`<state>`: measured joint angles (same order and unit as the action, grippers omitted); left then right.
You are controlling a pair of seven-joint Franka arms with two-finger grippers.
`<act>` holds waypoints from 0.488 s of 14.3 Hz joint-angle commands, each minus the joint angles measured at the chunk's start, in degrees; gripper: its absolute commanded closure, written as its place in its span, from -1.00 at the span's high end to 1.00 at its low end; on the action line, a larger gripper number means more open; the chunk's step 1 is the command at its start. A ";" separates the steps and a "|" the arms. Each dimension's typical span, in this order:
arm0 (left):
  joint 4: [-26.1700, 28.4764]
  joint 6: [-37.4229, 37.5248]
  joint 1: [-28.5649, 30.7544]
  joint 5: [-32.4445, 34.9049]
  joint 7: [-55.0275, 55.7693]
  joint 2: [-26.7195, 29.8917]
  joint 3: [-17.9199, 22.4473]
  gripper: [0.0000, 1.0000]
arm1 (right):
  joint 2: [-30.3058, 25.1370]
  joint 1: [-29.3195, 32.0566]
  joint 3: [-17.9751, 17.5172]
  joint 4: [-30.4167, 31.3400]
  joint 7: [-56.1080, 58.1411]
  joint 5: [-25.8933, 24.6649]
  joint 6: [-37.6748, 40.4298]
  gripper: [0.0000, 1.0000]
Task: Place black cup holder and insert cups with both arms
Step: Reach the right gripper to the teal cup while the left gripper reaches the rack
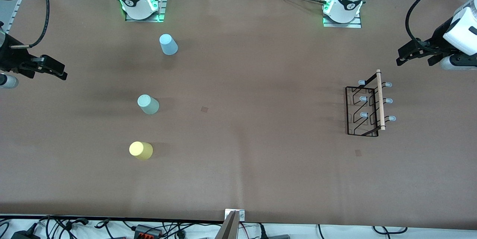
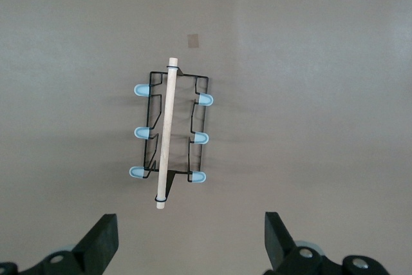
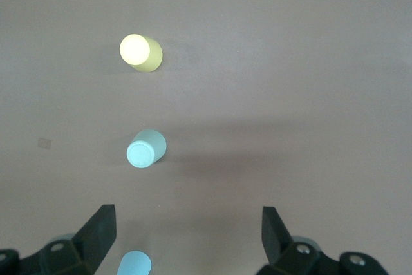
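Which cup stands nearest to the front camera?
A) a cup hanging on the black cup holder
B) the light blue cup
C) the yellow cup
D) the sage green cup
C: the yellow cup lies lowest in the front view, below the sage green cup and the light blue cup; the black cup holder has no cup on its pegs.

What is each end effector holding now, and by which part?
Nothing is held. The left end effector is open above the black rack; the right end effector is open above the cups.
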<state>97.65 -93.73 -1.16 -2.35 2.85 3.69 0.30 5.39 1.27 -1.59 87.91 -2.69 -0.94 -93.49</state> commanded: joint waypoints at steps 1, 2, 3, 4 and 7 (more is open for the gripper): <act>-1.68 1.36 -0.51 0.94 -1.09 -0.62 -0.03 1.00 | -0.29 0.22 0.10 -0.46 -0.03 0.50 0.77 1.00; -1.68 1.36 -0.51 0.94 -1.09 -0.62 -0.04 1.00 | -0.21 0.31 0.10 -0.46 0.14 0.58 0.94 1.00; -1.68 1.36 -0.51 0.94 -1.09 -0.62 -0.04 1.00 | 0.14 0.40 0.10 -0.46 0.23 0.58 1.03 1.00; -1.68 1.36 -0.51 0.94 -1.09 -0.62 -0.04 1.00 | 0.49 0.40 0.10 -0.46 0.93 0.41 1.03 1.00; -1.68 1.44 -0.42 0.94 -1.09 -0.62 0.31 1.00 | 3.47 -0.13 -0.25 -0.02 0.76 0.06 1.30 1.00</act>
<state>97.56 -93.62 -1.28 -2.35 2.84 3.68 0.18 6.78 1.22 -1.58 88.16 -2.46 -0.94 -92.76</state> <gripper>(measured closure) 0.000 0.000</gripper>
